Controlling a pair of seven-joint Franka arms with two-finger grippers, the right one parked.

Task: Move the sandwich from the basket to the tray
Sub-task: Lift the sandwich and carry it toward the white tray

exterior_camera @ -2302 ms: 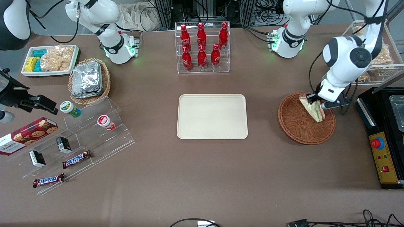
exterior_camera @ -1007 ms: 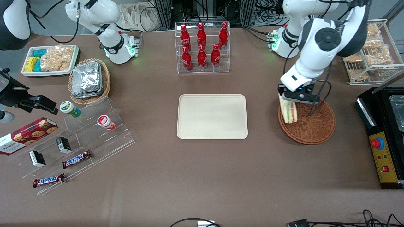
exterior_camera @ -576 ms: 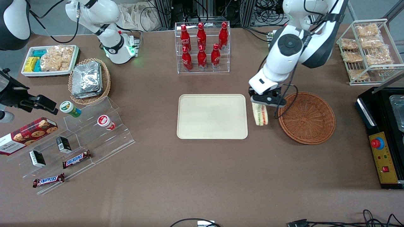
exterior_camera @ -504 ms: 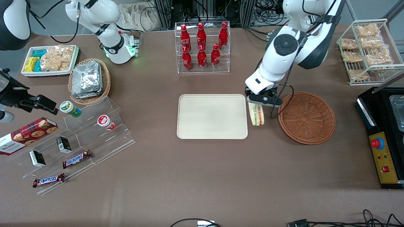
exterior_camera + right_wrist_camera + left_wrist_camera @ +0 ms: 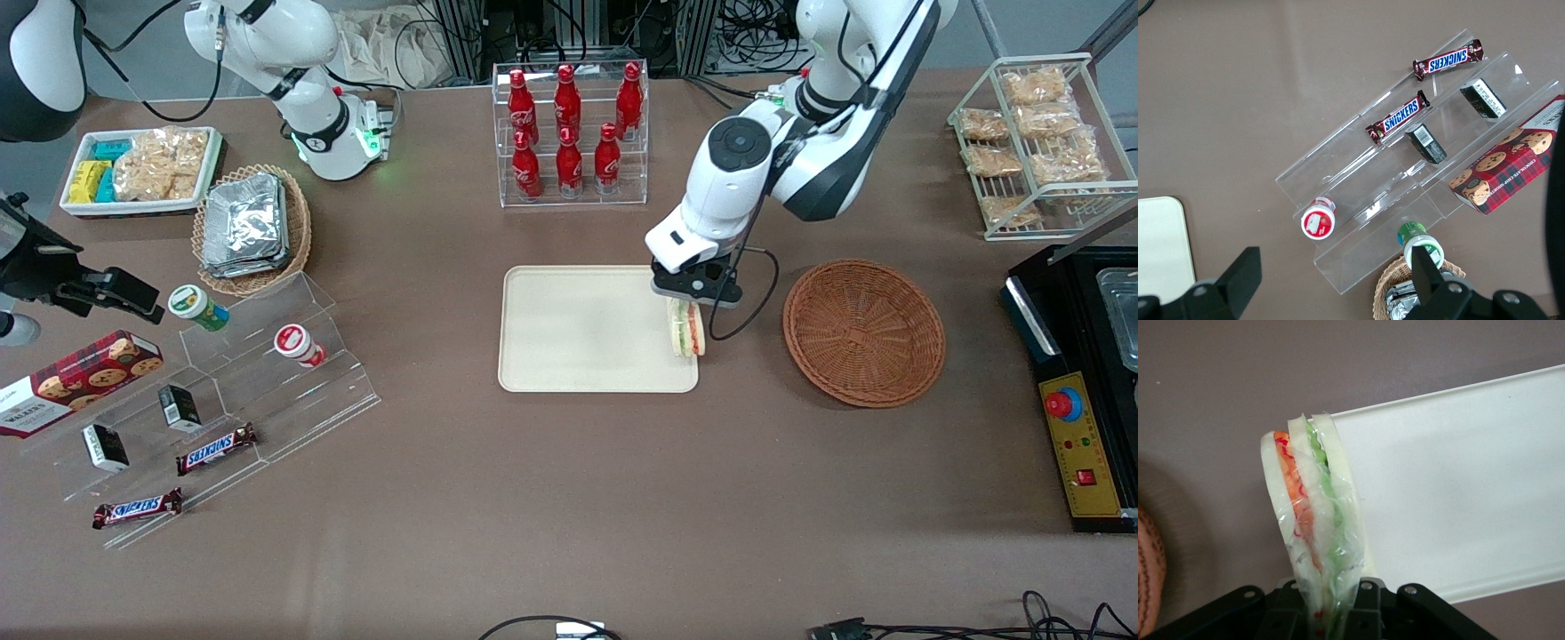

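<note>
My left arm's gripper [image 5: 690, 299] is shut on the sandwich [image 5: 686, 327], a wrapped wedge of pale bread with red, orange and green layers. It hangs from the fingers above the edge of the cream-beige tray [image 5: 578, 329] that is nearest the basket. In the left wrist view the sandwich [image 5: 1313, 520] is pinched at its narrow end in the gripper [image 5: 1335, 613], over the tray's rim [image 5: 1458, 487]. The round reddish-brown wicker basket [image 5: 863, 332] stands beside the tray, toward the working arm's end, with nothing in it.
A clear rack of red bottles [image 5: 570, 133] stands farther from the front camera than the tray. A wire rack of snack bags [image 5: 1036, 142] and a black control box [image 5: 1080, 391] stand at the working arm's end. A tan basket of foil packets [image 5: 251, 228] and acrylic steps with snacks [image 5: 222, 400] lie toward the parked arm's end.
The gripper has lifted the sandwich out of the basket and carried it sideways to the tray's edge. The basket is left with nothing in it.
</note>
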